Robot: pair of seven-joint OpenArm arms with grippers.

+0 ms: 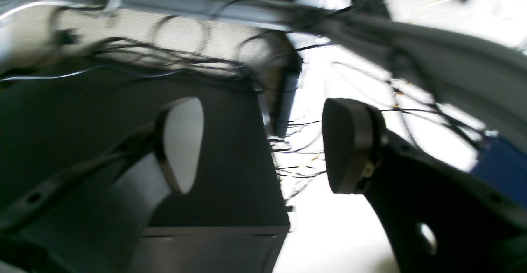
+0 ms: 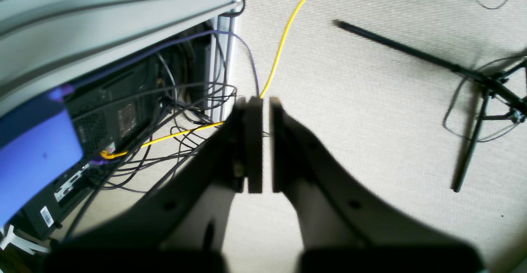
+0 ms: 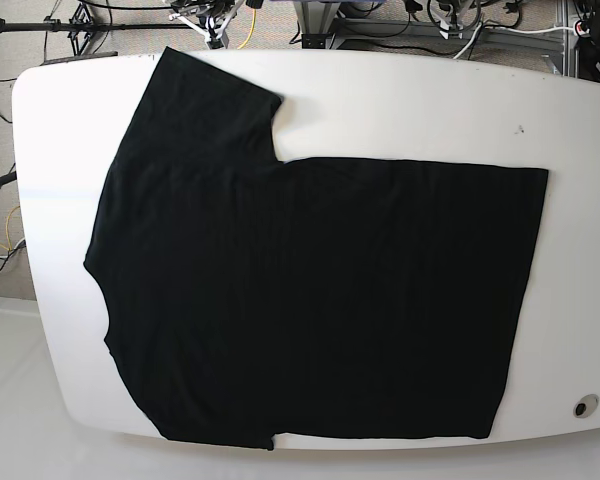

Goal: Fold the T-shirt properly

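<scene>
The black T-shirt [image 3: 310,300] lay flat on the white table [image 3: 400,100], well apart from both grippers. The left gripper [image 1: 263,145] was spread wide; the right gripper [image 2: 265,145] was pressed together, empty. A good first fold probably needed pinching a sleeve edge cleanly.

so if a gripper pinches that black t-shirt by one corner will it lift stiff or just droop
Probably droop: the T-shirt lies flat as thin, soft cloth on the white table, so a pinched corner would likely rise alone. It seems light for its spread. Pushed, it would likely bunch up rather than slide whole.
</scene>
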